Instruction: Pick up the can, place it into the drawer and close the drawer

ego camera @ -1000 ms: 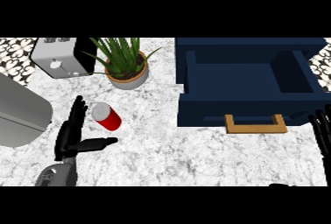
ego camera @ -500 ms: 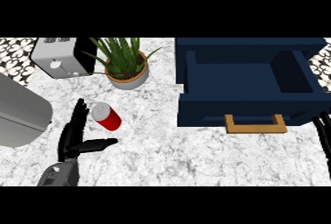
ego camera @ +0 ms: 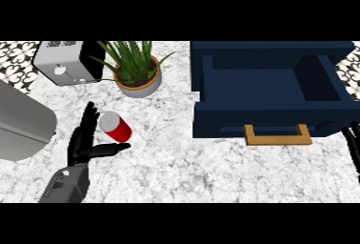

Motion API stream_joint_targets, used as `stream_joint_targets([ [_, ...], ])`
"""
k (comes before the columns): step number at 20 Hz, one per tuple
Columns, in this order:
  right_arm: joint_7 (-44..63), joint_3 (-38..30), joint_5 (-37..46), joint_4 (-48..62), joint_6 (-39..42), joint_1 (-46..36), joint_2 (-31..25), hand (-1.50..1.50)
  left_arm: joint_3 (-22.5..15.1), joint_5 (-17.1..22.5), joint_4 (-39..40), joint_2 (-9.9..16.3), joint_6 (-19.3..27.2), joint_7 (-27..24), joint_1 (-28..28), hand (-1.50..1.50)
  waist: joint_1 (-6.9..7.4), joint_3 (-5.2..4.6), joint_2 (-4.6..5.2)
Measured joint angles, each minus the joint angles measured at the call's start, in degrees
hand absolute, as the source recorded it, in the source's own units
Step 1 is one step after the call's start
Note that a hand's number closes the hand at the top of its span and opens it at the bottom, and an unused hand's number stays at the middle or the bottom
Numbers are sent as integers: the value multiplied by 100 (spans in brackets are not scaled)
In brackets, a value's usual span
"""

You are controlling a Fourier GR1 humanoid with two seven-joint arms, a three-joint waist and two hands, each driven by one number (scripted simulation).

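1. The red can (ego camera: 116,127) stood on the marble counter (ego camera: 183,167), well to the left of the open navy drawer (ego camera: 271,97) and outside it.
2. The can was upright or nearly so, its silver top (ego camera: 109,118) showing towards the far side.
3. The left hand (ego camera: 83,143) was just left of the can, fingers (ego camera: 87,119) straight and pointing away along the can's left side, thumb (ego camera: 109,149) stretched out below the can's near end; nothing was curled round the can.
4. Whether the fingers touched the can's side could not be told; they were right beside it.
5. The left forearm (ego camera: 65,183) came in from the lower edge, below and left of the can.
6. The right hand (ego camera: 353,145) showed only as dark fingers at the right edge, just right of the drawer's front; whether they were open or curled could not be told.
7. The drawer stood pulled out, its hollow inside visible, with a wooden handle (ego camera: 276,135) on its front panel.
8. A potted plant (ego camera: 136,71) sat left of the drawer and beyond the can.
9. A toaster (ego camera: 67,62) sat further left of the plant.
10. A grey metal object (ego camera: 21,121) lay at the left edge, left of the can.
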Motion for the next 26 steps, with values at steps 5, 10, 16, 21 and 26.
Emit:
stream_joint_targets([
  [5, 117, 19, -14, -208, 8, 85, 40, -150, -65, 41, 121, -85, 49, -24, -141, -150, 2, 0, -3],
  [10, 29, -68, -54, -25, 67, -41, 9, -150, -21, 72, 605, -54, 67, -133, -524, -150, -5, 0, 1],
  [16, 70, 14, -92, -284, 104, 199, 87, -150, -85, 32, 953, -148, 124, -417, -717, -150, -5, 5, -6],
  [21, 69, 41, -81, -279, 76, 214, 95, -150, -12, 78, 1337, -134, 87, -735, -915, 150, -2, 10, -7],
  [26, 95, 22, -103, -280, -8, 139, 92, -150, -46, 210, 1108, -201, -29, -458, -864, 150, 25, 4, 0],
])
